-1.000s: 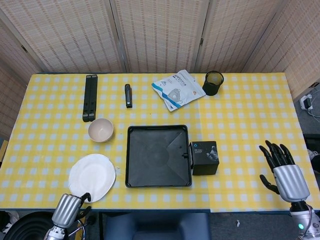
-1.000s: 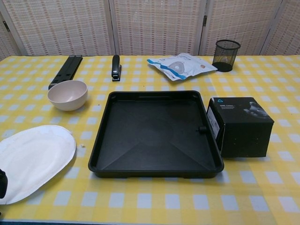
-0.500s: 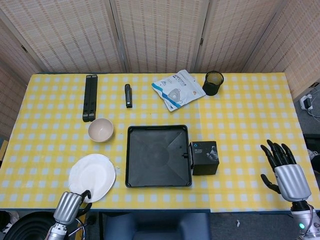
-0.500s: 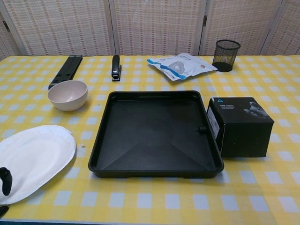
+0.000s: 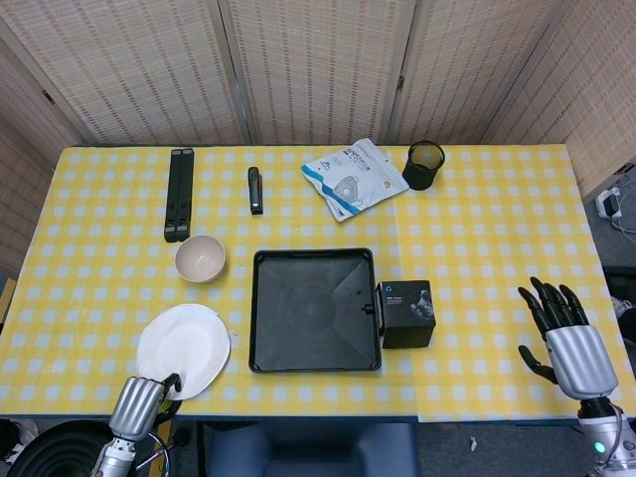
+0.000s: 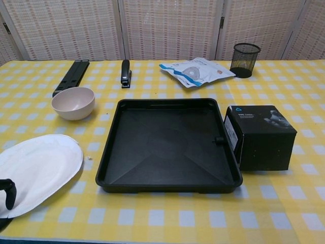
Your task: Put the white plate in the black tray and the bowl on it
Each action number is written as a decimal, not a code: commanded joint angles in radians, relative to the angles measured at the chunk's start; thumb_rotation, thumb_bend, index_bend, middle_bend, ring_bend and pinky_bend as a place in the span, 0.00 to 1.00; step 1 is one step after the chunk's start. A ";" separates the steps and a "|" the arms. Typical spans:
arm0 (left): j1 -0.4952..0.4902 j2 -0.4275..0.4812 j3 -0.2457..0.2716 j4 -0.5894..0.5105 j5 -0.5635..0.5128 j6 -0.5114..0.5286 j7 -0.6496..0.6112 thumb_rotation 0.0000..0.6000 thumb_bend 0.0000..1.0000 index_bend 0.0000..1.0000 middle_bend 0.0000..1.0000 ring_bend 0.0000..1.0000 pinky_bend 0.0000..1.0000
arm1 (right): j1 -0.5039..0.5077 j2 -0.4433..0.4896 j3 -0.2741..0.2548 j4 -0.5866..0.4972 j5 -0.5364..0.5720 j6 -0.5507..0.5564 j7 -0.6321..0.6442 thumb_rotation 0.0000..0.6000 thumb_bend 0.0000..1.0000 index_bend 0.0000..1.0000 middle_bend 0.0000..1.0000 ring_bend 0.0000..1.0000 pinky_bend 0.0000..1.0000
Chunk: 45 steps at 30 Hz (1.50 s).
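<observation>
At the worktop's (image 5: 477, 258) near-left edge the left robot hand (image 5: 139, 405) seems to pinch the white plate's (image 5: 184, 348) near rim, ready for lifting, while the right robot hand (image 5: 564, 338) waits with fingers spread, holding nothing.

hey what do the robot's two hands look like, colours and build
Both match: the right hand has slim black fingers on a rounded silver metallic palm shell, tapering to a grey wrist with a small blue-green light. The left hand shows the same silver shell and a black fingertip; dark cables hang below its wrist.
</observation>
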 commanded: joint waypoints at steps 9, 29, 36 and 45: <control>0.004 -0.054 -0.033 0.079 -0.002 0.099 -0.060 1.00 0.46 0.65 1.00 1.00 1.00 | 0.003 0.002 -0.003 -0.003 0.002 -0.011 -0.007 1.00 0.33 0.00 0.00 0.00 0.00; -0.006 -0.023 -0.093 0.073 0.001 0.294 -0.116 1.00 0.50 0.65 1.00 1.00 1.00 | 0.000 0.004 -0.011 -0.008 -0.012 -0.003 -0.008 1.00 0.33 0.00 0.00 0.00 0.00; -0.018 0.031 -0.098 -0.034 0.028 0.338 -0.063 1.00 0.50 0.66 1.00 1.00 1.00 | -0.004 0.010 -0.015 -0.012 -0.026 0.009 0.004 1.00 0.33 0.00 0.00 0.00 0.00; -0.070 0.079 -0.085 -0.235 0.101 0.310 0.054 1.00 0.50 0.66 1.00 1.00 1.00 | -0.012 0.023 -0.033 -0.013 -0.067 0.034 0.035 1.00 0.33 0.00 0.00 0.00 0.00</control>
